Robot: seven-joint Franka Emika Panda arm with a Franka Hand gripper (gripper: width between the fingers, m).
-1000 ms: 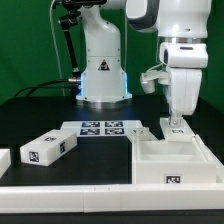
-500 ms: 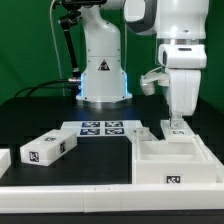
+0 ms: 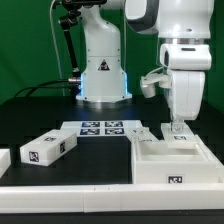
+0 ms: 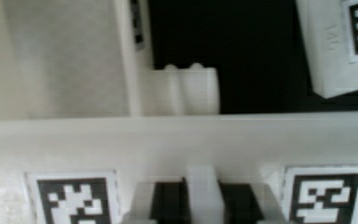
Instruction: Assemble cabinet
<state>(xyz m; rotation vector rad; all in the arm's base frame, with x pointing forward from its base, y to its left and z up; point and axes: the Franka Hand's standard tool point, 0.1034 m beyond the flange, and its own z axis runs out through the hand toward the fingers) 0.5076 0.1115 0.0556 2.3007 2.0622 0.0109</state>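
The arm's pincer [image 3: 176, 128] is down low, pointing straight at the table, and its tips sit at a separate tagged white block just beyond the cabinet body [image 3: 150, 170]. That's the big white boxy piece with open compartments. It lies in front of the pincer, toward the camera in the exterior view, with a tag on its near face.

From the wrist, the pincer [image 4: 197, 205] shows two dark fingers [image 4: 165, 205] close together with only a thin pale strip between them. They're clamped on that strip. A fiducial tag [image 4: 69, 200] sits on one side of the fingers and a second tag [image 4: 322, 195] on the other. Beyond the block, out ahead of the pincer, there's a small white rounded part [image 4: 181, 90] on the dark table.

Off to the pincer's side, toward the exterior view's left, the marker board [image 3: 100, 128] lies flat. Farther that way and well apart from the pincer is a tagged drawer block [image 3: 48, 148]. A long white border rail [image 3: 70, 188] runs along the near edge.
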